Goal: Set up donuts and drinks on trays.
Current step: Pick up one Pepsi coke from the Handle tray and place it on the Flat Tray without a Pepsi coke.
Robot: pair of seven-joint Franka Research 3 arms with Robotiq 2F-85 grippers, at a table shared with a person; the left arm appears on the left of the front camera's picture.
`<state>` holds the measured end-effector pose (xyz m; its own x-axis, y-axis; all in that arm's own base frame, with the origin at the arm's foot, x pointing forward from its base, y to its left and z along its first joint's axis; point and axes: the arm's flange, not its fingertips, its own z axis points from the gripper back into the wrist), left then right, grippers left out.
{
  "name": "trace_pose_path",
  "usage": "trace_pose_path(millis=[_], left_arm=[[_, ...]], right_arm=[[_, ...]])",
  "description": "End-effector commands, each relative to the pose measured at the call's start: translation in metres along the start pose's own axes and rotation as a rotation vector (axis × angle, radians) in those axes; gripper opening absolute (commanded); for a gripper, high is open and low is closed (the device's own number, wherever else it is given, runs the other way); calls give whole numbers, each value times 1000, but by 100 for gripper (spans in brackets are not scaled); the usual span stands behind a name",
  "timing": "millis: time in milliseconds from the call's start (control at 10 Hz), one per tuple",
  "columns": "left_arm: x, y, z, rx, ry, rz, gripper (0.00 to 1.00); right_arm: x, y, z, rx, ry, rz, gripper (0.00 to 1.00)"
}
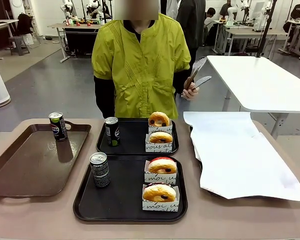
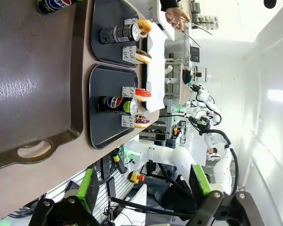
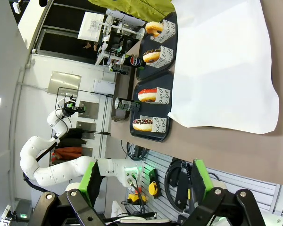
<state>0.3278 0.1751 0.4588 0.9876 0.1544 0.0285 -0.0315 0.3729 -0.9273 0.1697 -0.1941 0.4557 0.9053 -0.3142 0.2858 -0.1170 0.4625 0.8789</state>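
Two black trays lie mid-table. The far tray (image 1: 135, 142) holds a black can (image 1: 112, 131) and two sleeved donuts, one yellow (image 1: 159, 119) and one chocolate (image 1: 161, 137). The near tray (image 1: 120, 195) carries a can (image 1: 99, 169), a red donut (image 1: 162, 165) and a dark-iced donut (image 1: 159, 192) with sprinkles. A third can (image 1: 58, 126) stands on the brown tray (image 1: 25, 165). My left gripper (image 2: 144, 183) hangs open off the table's near edge, away from the near tray (image 2: 99, 134). My right gripper (image 3: 146, 181) is open too, clear of the table.
A tray lined with white paper (image 1: 240, 150) fills the table's right side. The person in a yellow-green top stands at the far edge holding tongs (image 1: 197, 75) in one raised hand. A white table (image 1: 260, 80) stands behind on the right.
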Motion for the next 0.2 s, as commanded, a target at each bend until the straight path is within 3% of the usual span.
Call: trace_pose_path(millis=[0, 100], left_arm=[[-1, 1, 0, -19, -4, -11, 100], [-1, 1, 0, -19, -4, -11, 100]], right_arm=[[1, 0, 0, 12, -1, 12, 100], [1, 0, 0, 12, -1, 12, 100]])
